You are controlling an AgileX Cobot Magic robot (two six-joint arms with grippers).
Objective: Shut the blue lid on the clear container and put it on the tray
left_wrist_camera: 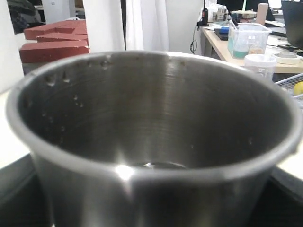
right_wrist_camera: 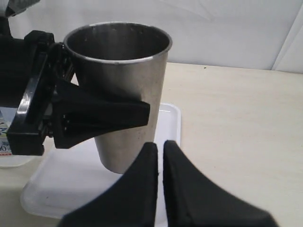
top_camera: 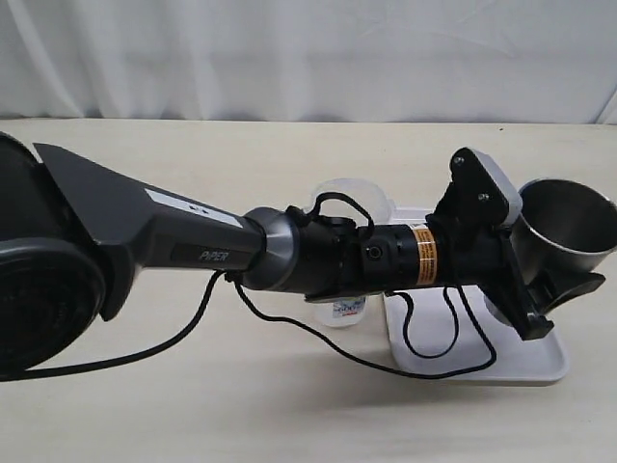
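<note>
— Exterior view first: which step is this?
— Your left gripper (top_camera: 557,253) pinches the tapered steel cup (top_camera: 569,217) over the flat white plastic tray (top_camera: 482,371); if it touches, I cannot tell. The tall clear plastic container (top_camera: 345,309) stands on the bench (top_camera: 289,405), just beside the tray, half hidden by your arm.
— Left wrist view?
— The cup's inside and outer wall, with the room behind. The small blue lid shows nowhere.
— Right wrist view?
— Your right gripper (right_wrist_camera: 160,150) is pressed together, empty, near the cup. I judge the closing not begun: move the cup away, then find the lid.
</note>
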